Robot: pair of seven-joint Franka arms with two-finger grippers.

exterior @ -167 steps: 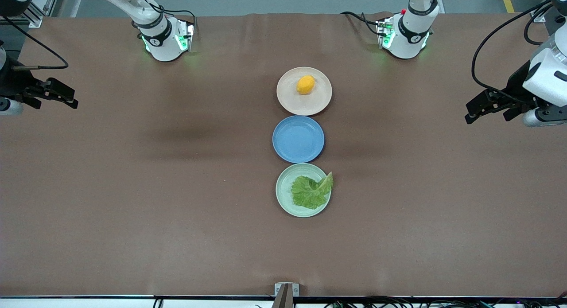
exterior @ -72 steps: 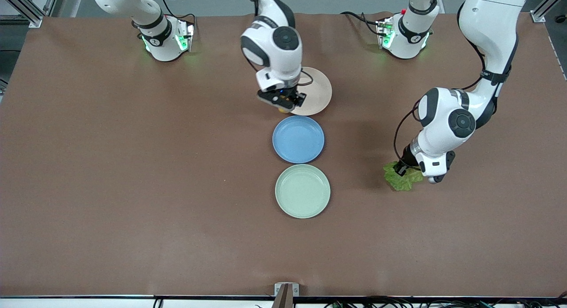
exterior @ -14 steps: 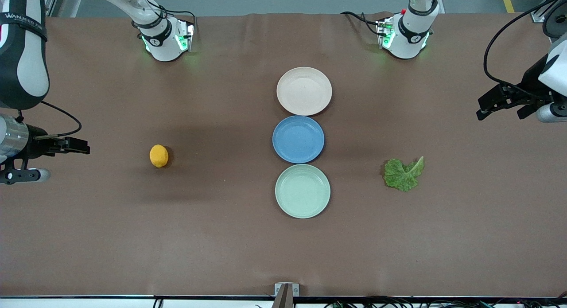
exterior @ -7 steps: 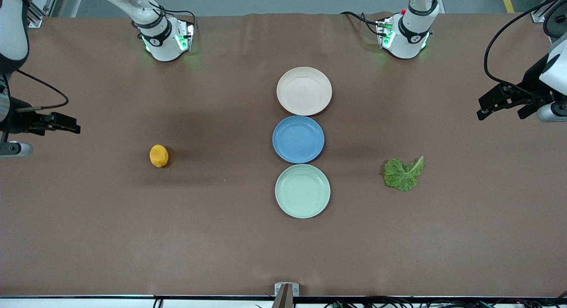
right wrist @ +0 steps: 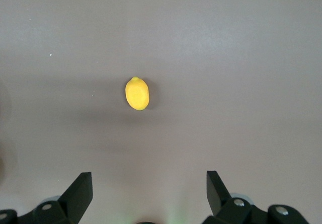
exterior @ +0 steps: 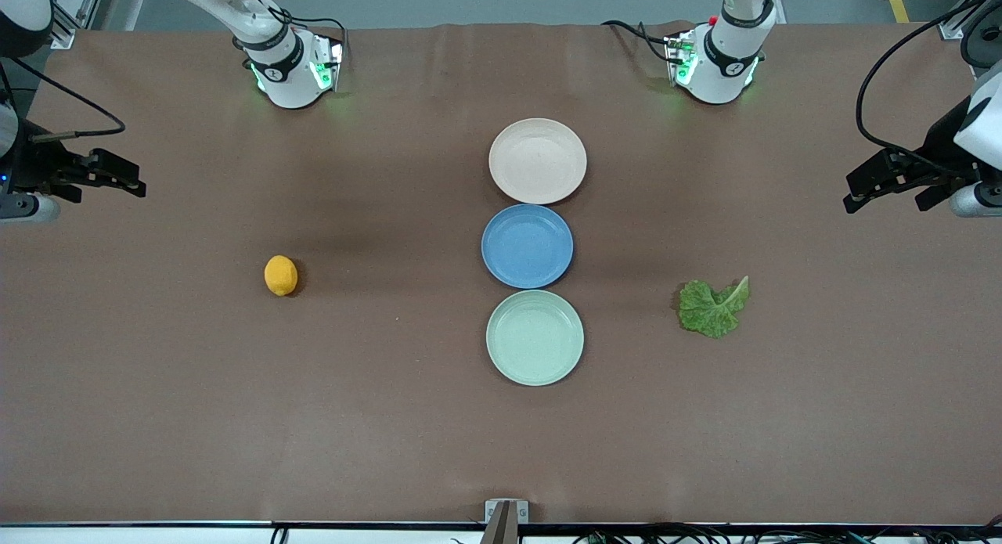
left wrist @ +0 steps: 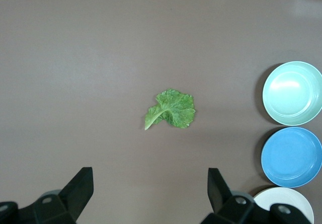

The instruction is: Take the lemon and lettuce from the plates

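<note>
You are looking down from high across the bench (exterior: 235, 419) at both bases, left wrist camera gazing straight down on the lettuce (left wrist: 171, 109) and plates, right wrist camera overlooking the lemon (right wrist: 137, 93), front view sharing both.

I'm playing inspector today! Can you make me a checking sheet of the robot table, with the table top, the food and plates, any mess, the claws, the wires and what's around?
Surface: brown table, bare between things.
Job's things: lemon on the table toward the right arm's end; lettuce on the table toward the left arm's end; beige plate and green plate hold nothing.
Clutter: blue plate between the other two.
Claws: left claw open, holding nothing; right claw open, holding nothing; both wait at the table's ends.
Cables: black cable looping at the left arm.
Surroundings: grey floor beyond the table's far edge.
</note>
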